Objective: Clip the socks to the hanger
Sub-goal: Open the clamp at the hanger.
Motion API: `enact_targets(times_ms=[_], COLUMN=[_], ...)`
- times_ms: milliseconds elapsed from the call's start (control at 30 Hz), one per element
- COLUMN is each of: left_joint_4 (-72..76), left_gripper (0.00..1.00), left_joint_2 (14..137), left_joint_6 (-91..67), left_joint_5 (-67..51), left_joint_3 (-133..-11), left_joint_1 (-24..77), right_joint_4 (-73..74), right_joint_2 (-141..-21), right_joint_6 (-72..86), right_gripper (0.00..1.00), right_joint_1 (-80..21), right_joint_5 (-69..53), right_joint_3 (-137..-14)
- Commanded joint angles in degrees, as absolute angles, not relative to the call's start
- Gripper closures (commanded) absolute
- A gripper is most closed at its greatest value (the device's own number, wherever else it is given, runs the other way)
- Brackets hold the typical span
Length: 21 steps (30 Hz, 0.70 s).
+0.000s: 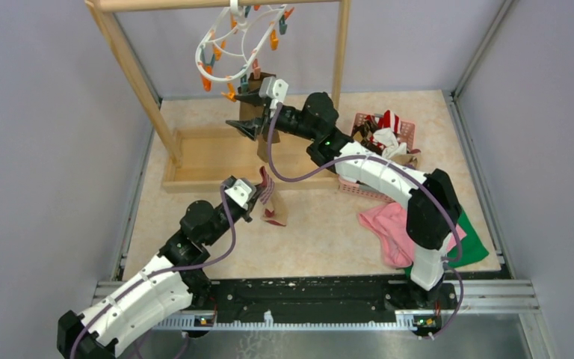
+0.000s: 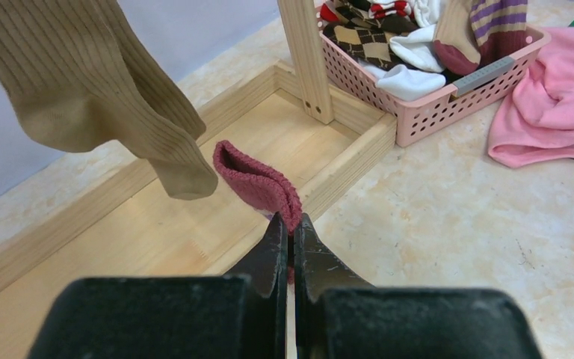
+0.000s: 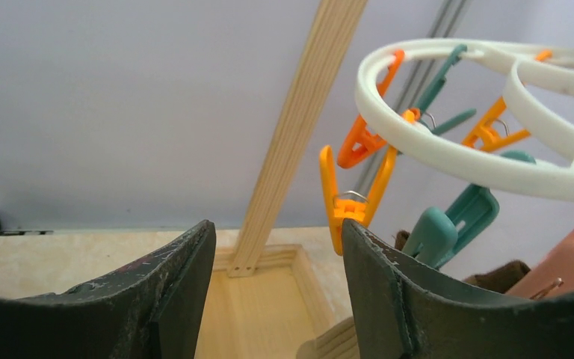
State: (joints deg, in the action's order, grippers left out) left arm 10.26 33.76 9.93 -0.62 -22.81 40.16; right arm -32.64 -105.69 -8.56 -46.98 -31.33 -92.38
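Two arms split it: our left jaws are pinched shut on the maroon-cuffed sock [image 2: 258, 183], well above the surface [image 2: 456, 224], while the hanger [image 3: 448, 153] hangs higher and farther back, where our right jaws gape empty with an upright orange clip [image 3: 344, 202] just beside them

Wooden rack frame [image 1: 133, 71] far left, with its shallow base tray [image 1: 202, 158] on the beige tabletop [image 1: 321, 235]. Pink basket [image 1: 409, 133] far right. Pink cloth [image 1: 390, 228] near right, green cloth [image 1: 477, 245] just beside it, further right.
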Motion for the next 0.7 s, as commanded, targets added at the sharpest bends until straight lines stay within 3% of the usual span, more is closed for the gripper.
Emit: enact_targets(times_ms=[0,667], left_joint_4=[16.49,19.24], left_gripper=[1.00,1.00], left_joint_2=[33.41,35.17], left_joint_6=[8.86,7.86], left_joint_5=[-2.43,-6.37], left_joint_3=[-22.20,-21.53], left_joint_1=[39.97,39.95], right_joint_4=[-33.40,-43.12], right_joint_2=[-106.58,-108.44], right_joint_6=[-9.80,-11.51], right_gripper=[0.38,0.38], right_joint_1=[-48.11,-50.17], right_joint_5=[-24.66,-14.72], right_joint_3=[-96.06,-95.11])
